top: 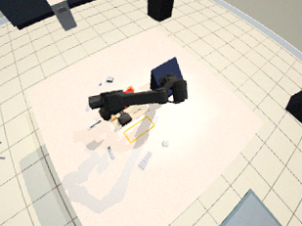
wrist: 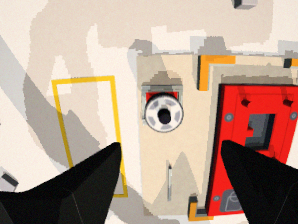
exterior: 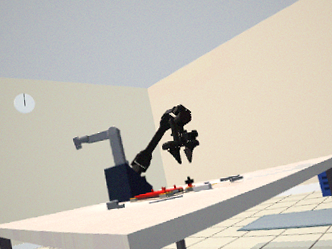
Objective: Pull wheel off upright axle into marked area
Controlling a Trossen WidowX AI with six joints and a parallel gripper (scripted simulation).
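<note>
The wheel (wrist: 164, 103) (exterior: 189, 181) is a small pale disc with a dark hub, flat on the upright axle at the tan board's left part in the wrist view. In the top view the arm hides it. The marked area is a yellow outline (wrist: 83, 79) (top: 143, 133) on the table, left of the board in the wrist view, with nothing inside. My gripper (wrist: 171, 148) (exterior: 185, 162) is open and empty. It points down, well above the board, its fingertips apart and not touching the wheel.
A red block (wrist: 235, 95) (exterior: 159, 191) sits on the tan board (wrist: 154, 155) beside the wheel, between orange corner pieces. A thin metal pin (wrist: 169, 182) stands or lies on the board. Small grey pieces are scattered around. A navy box (top: 171, 67) (exterior: 118, 183) stands by the arm's base.
</note>
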